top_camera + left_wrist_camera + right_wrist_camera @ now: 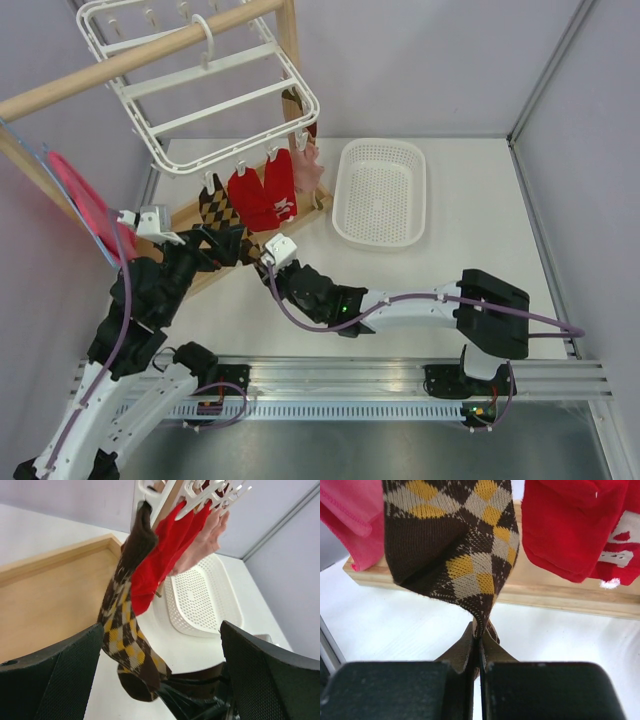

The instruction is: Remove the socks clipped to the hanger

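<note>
- The brown diamond-checkered sock (452, 545) hangs from a clip (209, 179) at the near left corner of the hanger (200, 85), toe down.
- Two red socks (262, 195) and a pale pink sock (306, 165) hang along the same near edge of the hanger, to the right of the checkered one, each on its own clip.
- The right gripper (480, 667) is closed, pinching the bottom tip of the checkered sock below the hanger. The knit bunches into a fold just above the pads.
- The left gripper (161, 645) stands wide open and holds nothing. The checkered sock's lower half hangs ahead of its fingers, and I cannot tell whether it touches either one.
- Handling, as I judge it: the socks are light, soft and stretchy. A pull at the toe will lengthen the fabric before the clip gives.
- A firmer hold would be higher up, on the doubled cuff just under the hanger's clip, where there is less slack to stretch out.
- The knit looks grippy rather than slippery, so a thin pinch may hold. The fold is small, though, and could creep out under load.
- Nothing here is fragile, but the hanger swings freely on its wooden rail (140, 55). A straight downward tug should release a sock better than a sideways one.
</note>
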